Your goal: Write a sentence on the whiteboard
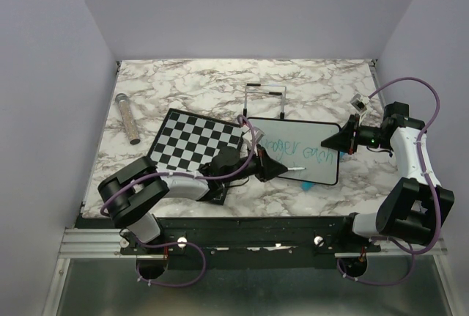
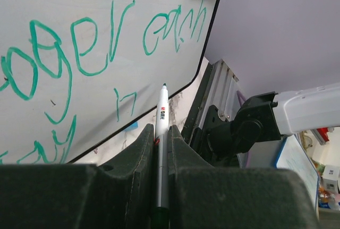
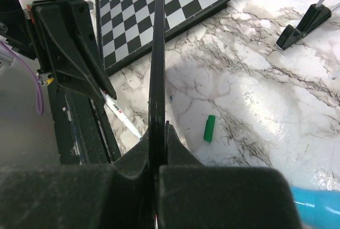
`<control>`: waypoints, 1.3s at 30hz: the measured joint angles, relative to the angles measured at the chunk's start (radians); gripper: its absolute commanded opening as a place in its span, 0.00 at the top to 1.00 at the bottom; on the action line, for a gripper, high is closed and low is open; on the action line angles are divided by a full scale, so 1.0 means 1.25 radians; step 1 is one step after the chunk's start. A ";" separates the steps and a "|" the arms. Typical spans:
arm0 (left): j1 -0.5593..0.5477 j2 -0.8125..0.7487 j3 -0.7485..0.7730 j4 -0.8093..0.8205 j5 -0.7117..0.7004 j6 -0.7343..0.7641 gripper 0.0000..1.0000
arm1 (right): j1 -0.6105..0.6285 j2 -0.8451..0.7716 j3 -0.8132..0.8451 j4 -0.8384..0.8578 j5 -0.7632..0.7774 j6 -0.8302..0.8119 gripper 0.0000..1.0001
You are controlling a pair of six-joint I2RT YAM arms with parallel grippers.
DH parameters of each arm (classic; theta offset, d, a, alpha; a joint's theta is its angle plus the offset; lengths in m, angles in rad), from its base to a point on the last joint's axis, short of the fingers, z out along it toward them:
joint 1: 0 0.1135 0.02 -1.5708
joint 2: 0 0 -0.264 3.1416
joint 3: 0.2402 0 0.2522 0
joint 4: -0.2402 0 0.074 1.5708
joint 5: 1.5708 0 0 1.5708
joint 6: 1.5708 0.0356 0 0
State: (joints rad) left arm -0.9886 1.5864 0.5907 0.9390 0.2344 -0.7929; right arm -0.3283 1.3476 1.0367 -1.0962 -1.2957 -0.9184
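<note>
The whiteboard is held off the marble table, right of the chessboard. My right gripper is shut on its right edge; in the right wrist view the board runs edge-on between the pads. The sentence is teal-green lettering in two lines. My left gripper is shut on a white marker. In the left wrist view the marker sticks out from that gripper, its tip close to the board's lower right part. I cannot tell whether it touches.
A chessboard lies left of the whiteboard. A wire stand is behind it. A grey cylinder lies at far left. A green cap lies on the table under the board, and a light blue object lies near its front edge.
</note>
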 measured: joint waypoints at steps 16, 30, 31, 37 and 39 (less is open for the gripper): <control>-0.004 0.052 0.059 -0.067 0.002 0.023 1.00 | 0.000 0.000 0.000 0.000 0.000 -0.005 0.99; -0.007 0.054 0.063 -0.091 0.001 0.027 1.00 | 0.002 0.000 0.000 0.000 0.000 -0.005 0.99; -0.007 0.054 0.066 -0.093 0.002 0.027 1.00 | 0.002 0.000 0.000 0.000 0.000 -0.005 0.99; -0.007 0.060 0.085 -0.092 0.006 0.027 1.00 | 0.002 0.000 0.000 0.000 0.000 -0.005 0.99; -0.007 0.064 0.089 -0.093 0.009 0.027 1.00 | 0.002 0.000 0.000 0.000 0.000 -0.006 0.99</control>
State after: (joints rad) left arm -0.9970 1.6661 0.7021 0.8230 0.2462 -0.7593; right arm -0.3264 1.3476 1.0367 -1.0958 -1.2961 -0.9257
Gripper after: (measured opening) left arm 0.185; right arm 0.063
